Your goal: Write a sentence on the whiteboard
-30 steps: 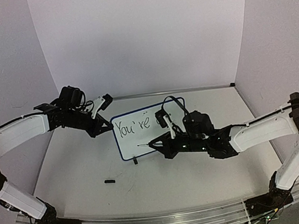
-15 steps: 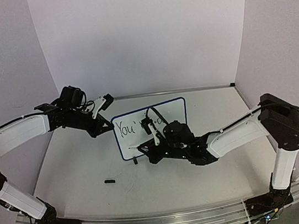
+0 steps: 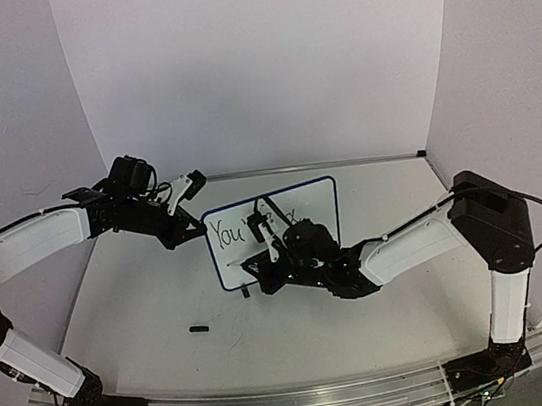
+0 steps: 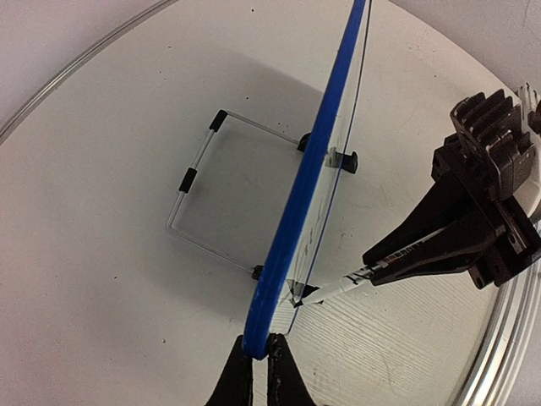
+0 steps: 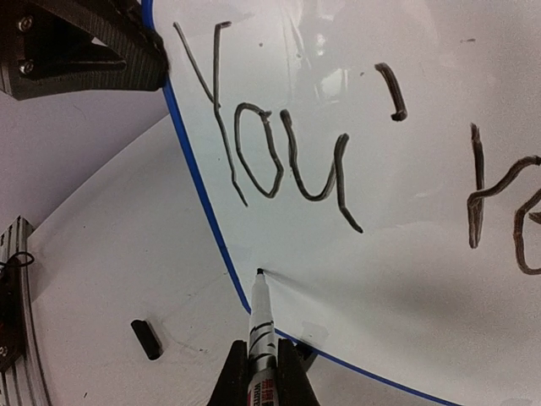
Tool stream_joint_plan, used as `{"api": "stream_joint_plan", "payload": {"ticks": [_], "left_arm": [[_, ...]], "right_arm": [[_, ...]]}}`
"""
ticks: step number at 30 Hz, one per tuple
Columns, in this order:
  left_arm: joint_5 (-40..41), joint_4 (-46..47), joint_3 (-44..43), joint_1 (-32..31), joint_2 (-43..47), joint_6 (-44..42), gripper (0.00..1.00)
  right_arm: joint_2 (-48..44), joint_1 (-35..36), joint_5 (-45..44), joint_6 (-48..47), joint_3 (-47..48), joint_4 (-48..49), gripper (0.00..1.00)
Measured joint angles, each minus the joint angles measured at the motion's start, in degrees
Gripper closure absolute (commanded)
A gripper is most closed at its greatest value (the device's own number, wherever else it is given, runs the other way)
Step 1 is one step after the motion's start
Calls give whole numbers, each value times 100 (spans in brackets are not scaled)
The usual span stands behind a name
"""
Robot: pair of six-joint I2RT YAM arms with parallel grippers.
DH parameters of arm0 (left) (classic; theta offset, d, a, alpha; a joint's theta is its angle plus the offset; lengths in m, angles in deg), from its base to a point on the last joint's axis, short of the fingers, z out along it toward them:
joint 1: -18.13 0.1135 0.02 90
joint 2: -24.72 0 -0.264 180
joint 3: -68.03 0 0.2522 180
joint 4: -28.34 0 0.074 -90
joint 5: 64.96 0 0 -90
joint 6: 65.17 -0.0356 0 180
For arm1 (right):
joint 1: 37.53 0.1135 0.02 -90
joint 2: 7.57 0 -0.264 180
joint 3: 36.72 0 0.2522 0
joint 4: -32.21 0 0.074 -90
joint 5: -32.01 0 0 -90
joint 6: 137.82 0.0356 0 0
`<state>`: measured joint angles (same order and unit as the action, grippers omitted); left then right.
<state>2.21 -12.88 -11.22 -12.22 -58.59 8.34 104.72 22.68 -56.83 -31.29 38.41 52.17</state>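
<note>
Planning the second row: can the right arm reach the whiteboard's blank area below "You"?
Probably yes: the marker in the right gripper has its tip at the whiteboard there, and nothing stands between.

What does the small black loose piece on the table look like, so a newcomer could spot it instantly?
Start at the whiteboard standing in the middle of the tabletop, its left edge clamped by the left pincer. From its lower left corner, come toward the near edge: a short black stub lies alone on the bare surface. Unlike the marker, nothing holds or touches it.
</note>
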Motion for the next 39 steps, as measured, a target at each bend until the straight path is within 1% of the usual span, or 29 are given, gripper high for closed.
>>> {"api": "stream_joint_plan", "payload": {"ticks": [6,15,25,33,39], "left_arm": [[7,2,0,0,1,0,100],[11,2,0,0,-1,0,100],[15,2,0,-4,-2,0,100],[17,4,0,-4,-2,2,100],[17,4,0,-4,-2,0,100]], "right_arm": [[22,34,-196,5,13,-43,100],[42,37,-231,131,-53,-79,100],[299,59,-209,195,-64,-211,100],[284,66,-255,194,-71,-220,100],[98,64,-378,172,-116,-249,100]]}}
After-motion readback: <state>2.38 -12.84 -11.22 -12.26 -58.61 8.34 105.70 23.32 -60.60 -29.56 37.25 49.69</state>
